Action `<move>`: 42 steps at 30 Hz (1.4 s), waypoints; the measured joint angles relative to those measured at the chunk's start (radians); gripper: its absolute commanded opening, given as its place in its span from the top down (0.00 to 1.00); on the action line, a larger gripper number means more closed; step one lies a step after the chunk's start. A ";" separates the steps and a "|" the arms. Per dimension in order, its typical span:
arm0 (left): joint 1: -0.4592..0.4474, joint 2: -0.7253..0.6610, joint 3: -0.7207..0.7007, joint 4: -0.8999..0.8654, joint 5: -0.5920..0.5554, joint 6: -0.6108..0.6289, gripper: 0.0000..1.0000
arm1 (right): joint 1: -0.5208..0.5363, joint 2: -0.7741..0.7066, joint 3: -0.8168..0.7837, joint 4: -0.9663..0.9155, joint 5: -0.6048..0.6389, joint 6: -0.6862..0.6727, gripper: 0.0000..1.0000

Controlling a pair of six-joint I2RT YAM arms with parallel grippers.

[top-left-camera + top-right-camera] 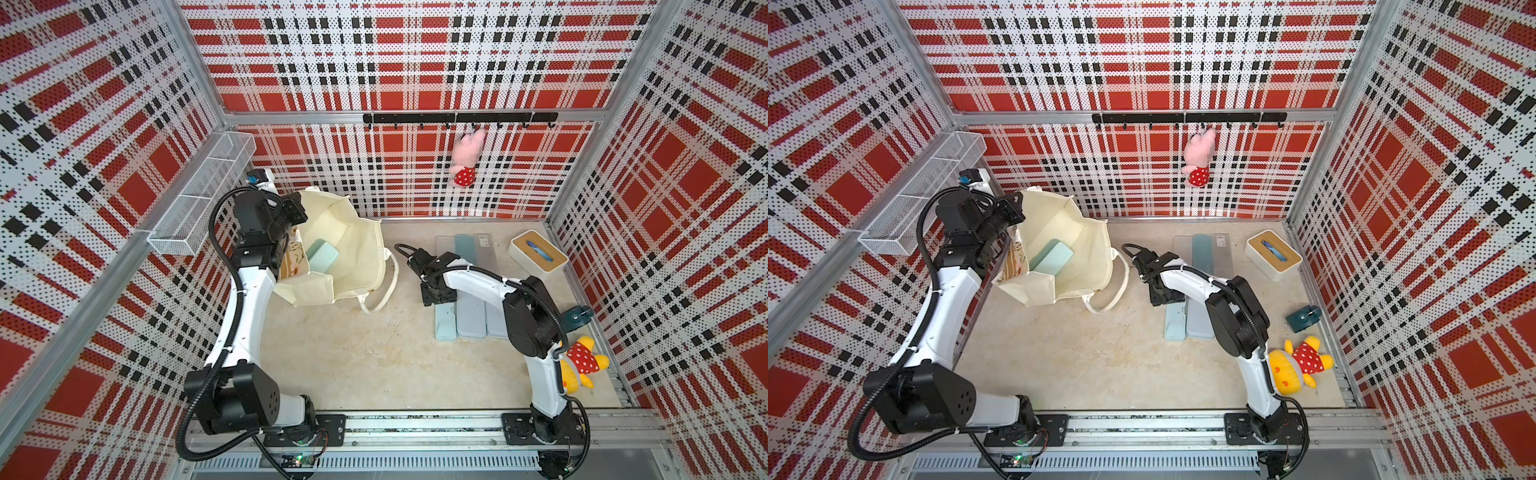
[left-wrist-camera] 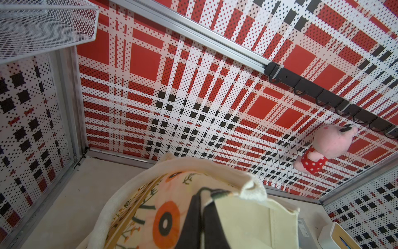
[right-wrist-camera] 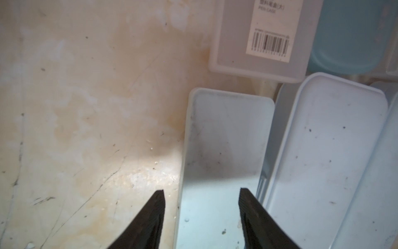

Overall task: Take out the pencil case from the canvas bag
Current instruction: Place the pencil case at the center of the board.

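Your left gripper (image 2: 202,197) is squeezed shut on the top edge of the canvas bag (image 1: 361,257). In the left wrist view you can see the cloth caught between its two black fingers. The bag stands at the far left corner of the table (image 1: 353,357) with its mouth wide open. One white handle (image 1: 384,291) flops down onto the table beside it. The pencil case (image 1: 322,255) is inside the bag. It is a soft green-blue color, lies tilted against the bag's inner wall, and is apart from both grippers. Your right gripper (image 3: 202,191) is well apart from the bag, near the middle of the table. It hangs low above a row of cases that lie side by side. Its fingers are partly spread and hold nothing, and one end of a pale blue case (image 3: 226,140) lies under the gap between them. A white box (image 1: 538,249) with a wooden lid sits at the far right corner. A yellow toy (image 1: 584,365) lies by the right edge.
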 measured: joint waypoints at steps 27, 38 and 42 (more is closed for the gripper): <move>0.000 0.000 0.000 0.000 0.003 -0.004 1.00 | -0.010 0.043 0.007 -0.025 0.086 -0.117 0.46; -0.019 0.000 0.000 0.000 0.013 0.008 1.00 | -0.011 -0.088 -0.100 0.101 0.069 -0.129 0.42; -0.090 0.008 0.009 -0.013 0.020 0.047 1.00 | -0.011 -0.303 -0.204 0.261 0.027 -0.101 0.41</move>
